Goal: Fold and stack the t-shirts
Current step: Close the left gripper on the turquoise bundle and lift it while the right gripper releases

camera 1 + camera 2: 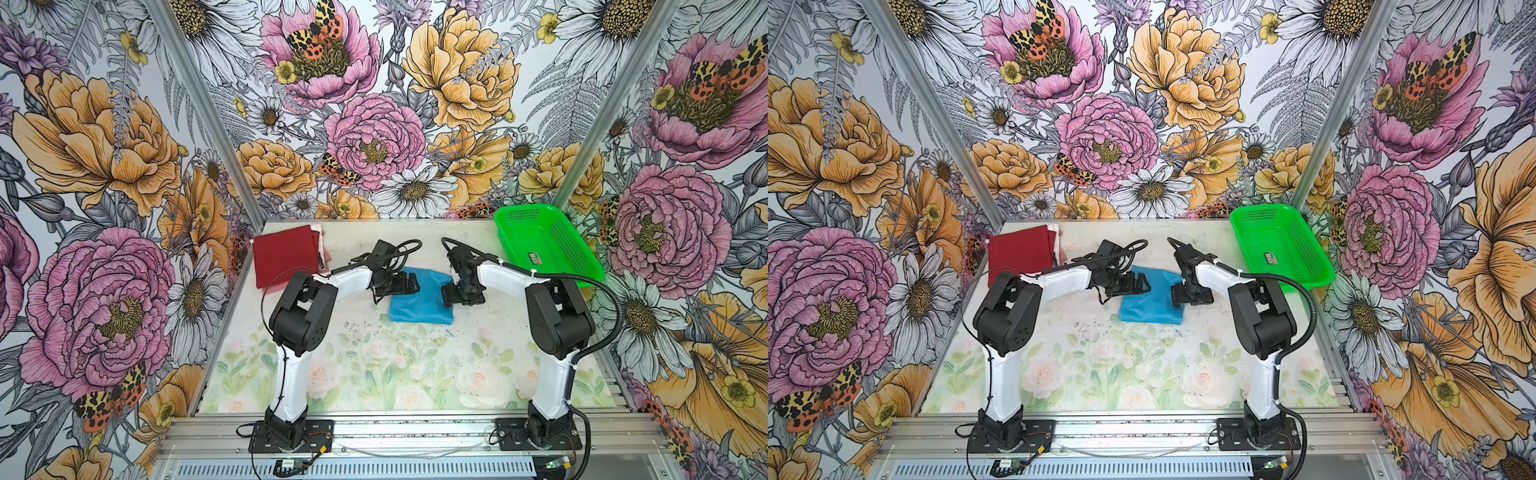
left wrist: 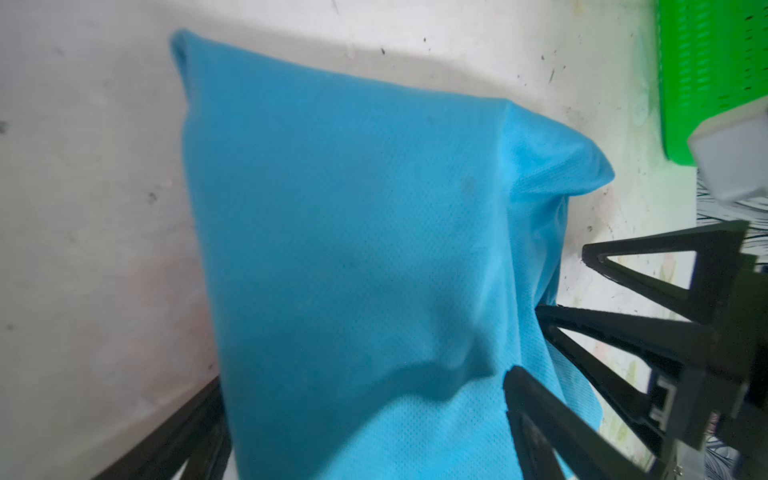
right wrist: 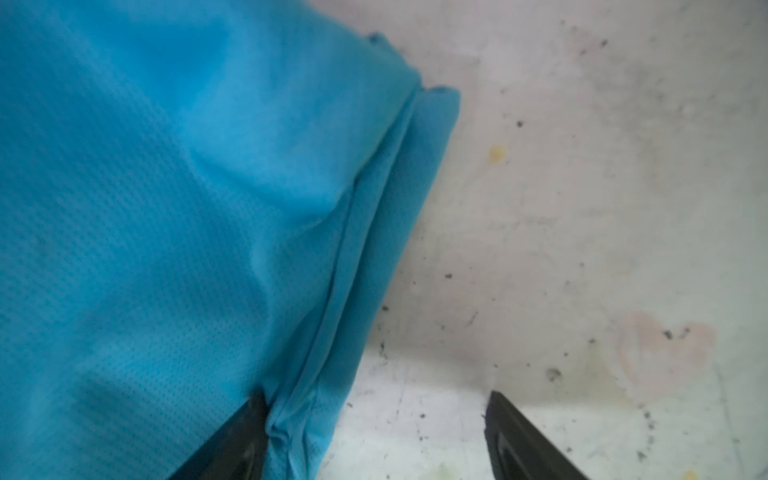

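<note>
Flowered wallpaper climbs the walls around a pale tabletop (image 1: 374, 365) printed with faded roses. Both top views take in the whole layout. A folded sky-blue cloth t-shirt (image 1: 422, 309) (image 1: 1150, 309) lies mid-table between the two arms. A folded dark maroon cloth t-shirt (image 1: 284, 259) sits in the far left corner on top of white and pinkish cloth shirts (image 1: 321, 241) that peek out along its right edge. A bright green perforated plastic basket (image 1: 552, 237) stands at the far right.

Only the wrist views show the fingers properly. From the left wrist, the left gripper (image 1: 409, 286) stands wide open and grips nothing, with the blue cloth lying between its fingers (image 2: 552, 415). One fingertip lies over the fabric, and the other is hidden behind the cloth's edge. From the right wrist, the right gripper (image 1: 446, 297) is spread wide too. One finger (image 3: 232, 440) is tucked against the shirt's layered edge, and the other hangs over bare table.

From above, the blue packet looks close to square, so I cannot call its long axis. Its stacked fold edges face the right arm, and its near edge runs roughly along the table's front.
</note>
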`<action>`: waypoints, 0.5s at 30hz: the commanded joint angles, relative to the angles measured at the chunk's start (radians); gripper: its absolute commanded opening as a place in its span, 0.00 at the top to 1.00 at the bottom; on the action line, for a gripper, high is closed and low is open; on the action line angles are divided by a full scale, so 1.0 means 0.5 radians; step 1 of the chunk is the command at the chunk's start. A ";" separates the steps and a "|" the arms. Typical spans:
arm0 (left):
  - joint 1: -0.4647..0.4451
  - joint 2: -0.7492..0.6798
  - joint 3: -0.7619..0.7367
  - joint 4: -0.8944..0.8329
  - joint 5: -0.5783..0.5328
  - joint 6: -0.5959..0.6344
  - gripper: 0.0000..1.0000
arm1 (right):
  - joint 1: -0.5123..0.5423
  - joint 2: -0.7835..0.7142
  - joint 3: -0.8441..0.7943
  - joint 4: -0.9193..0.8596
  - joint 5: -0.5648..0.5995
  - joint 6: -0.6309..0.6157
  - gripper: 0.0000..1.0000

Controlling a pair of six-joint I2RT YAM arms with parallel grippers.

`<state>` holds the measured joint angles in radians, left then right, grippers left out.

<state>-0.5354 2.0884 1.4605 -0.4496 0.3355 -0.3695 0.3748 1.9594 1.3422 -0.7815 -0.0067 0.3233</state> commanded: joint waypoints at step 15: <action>-0.348 0.470 0.198 -0.552 -0.383 -0.310 0.09 | 0.031 0.076 0.030 -0.026 -0.017 0.003 0.17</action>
<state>-0.6678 2.1815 1.6215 -0.5800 0.0906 -0.4381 0.3767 1.9652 1.3521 -0.7925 -0.0078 0.3233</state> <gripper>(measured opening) 0.950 0.831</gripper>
